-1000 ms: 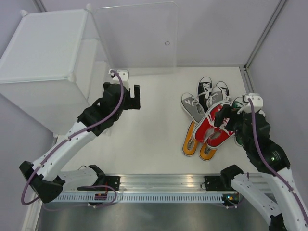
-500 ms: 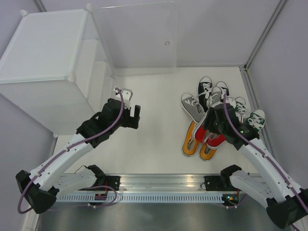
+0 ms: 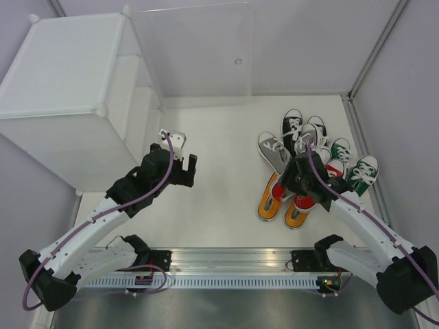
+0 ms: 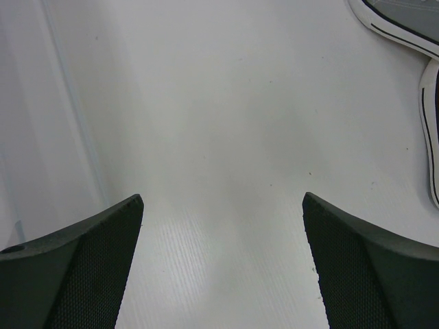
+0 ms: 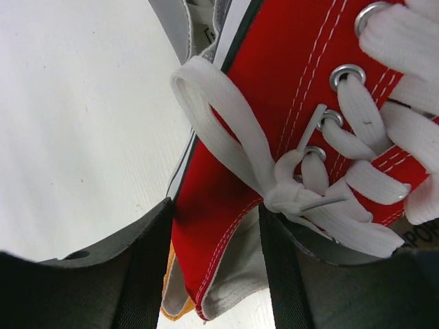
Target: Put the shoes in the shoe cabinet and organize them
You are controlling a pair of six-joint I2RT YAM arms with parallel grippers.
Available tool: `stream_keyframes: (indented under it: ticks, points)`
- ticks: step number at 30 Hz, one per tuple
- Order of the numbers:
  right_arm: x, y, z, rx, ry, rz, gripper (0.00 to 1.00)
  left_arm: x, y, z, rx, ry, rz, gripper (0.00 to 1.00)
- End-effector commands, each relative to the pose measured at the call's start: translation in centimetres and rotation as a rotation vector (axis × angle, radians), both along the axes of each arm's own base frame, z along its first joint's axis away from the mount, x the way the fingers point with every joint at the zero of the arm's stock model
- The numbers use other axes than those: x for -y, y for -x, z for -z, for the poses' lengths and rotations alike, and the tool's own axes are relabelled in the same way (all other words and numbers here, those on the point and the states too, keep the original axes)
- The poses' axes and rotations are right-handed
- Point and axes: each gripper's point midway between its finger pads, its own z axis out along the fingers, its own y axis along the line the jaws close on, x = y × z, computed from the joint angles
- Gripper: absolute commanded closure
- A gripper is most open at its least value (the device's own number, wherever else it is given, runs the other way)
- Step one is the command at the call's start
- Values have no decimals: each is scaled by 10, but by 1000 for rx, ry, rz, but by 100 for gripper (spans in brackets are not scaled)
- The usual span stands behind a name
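The shoes lie in a heap at the right of the table: two grey, two black (image 3: 293,125), two green (image 3: 362,171), two orange (image 3: 266,205) and the red ones (image 3: 310,199). My right gripper (image 3: 302,179) sits over the heap, shut on the side wall of a red shoe (image 5: 274,89). Its fingers (image 5: 140,274) pinch the red canvas near the lace knot, and an orange shoe (image 5: 168,305) shows beneath. My left gripper (image 3: 188,171) hangs open over bare table, fingers (image 4: 82,260) wide apart. The shoe cabinet (image 3: 62,75) stands at the back left with its clear door (image 3: 195,55) swung open.
A grey shoe (image 4: 405,17) and a white sole edge (image 4: 431,123) show at the right of the left wrist view, and the cabinet wall (image 4: 27,103) at its left. A metal rail (image 3: 226,264) runs along the near edge. Walls close in at the right and back.
My right gripper swung left over the heap and closed on the red shoe. My left arm drew back from the cabinet toward the near side, still open.
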Motion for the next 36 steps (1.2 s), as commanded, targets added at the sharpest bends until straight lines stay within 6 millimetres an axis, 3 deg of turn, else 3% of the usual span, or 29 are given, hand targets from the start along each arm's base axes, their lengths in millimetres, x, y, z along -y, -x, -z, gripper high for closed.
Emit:
stream_keyframes:
  ticks: [1, 3, 5, 6, 8, 10, 12, 16, 25, 36]
  points:
    - [-3, -11, -14, 46, -7, 13, 42, -4, -7, -8, 49, -24, -15, 0]
    - [6, -1, -24, 39, 20, 23, 41, -5, -7, -7, 47, -25, -17, 0]
    - [19, -1, -53, 91, 53, 64, 41, -4, -7, -6, 44, -25, -19, 0]
    - [29, 11, -53, 52, 95, 80, 41, -4, -7, -5, 40, -28, -19, 0]
    - [48, 13, -79, 92, 146, 146, 40, -5, -7, -5, 39, -28, -21, 0]
    - [64, 26, -81, 48, 215, 179, 40, -6, -7, -5, 39, -30, -25, 0]
    - [78, 36, -74, -3, 275, 219, 38, -6, -6, -5, 38, -27, -27, 0]
    - [79, 47, -43, -108, 292, 247, 37, -6, -6, -6, 41, -23, -28, 0]
    - [101, 55, -7, -156, 379, 379, 34, -4, -3, -4, 29, -14, -13, 0]
    - [112, 48, 15, -180, 349, 435, 48, -3, -3, -5, 29, -13, -10, 0]
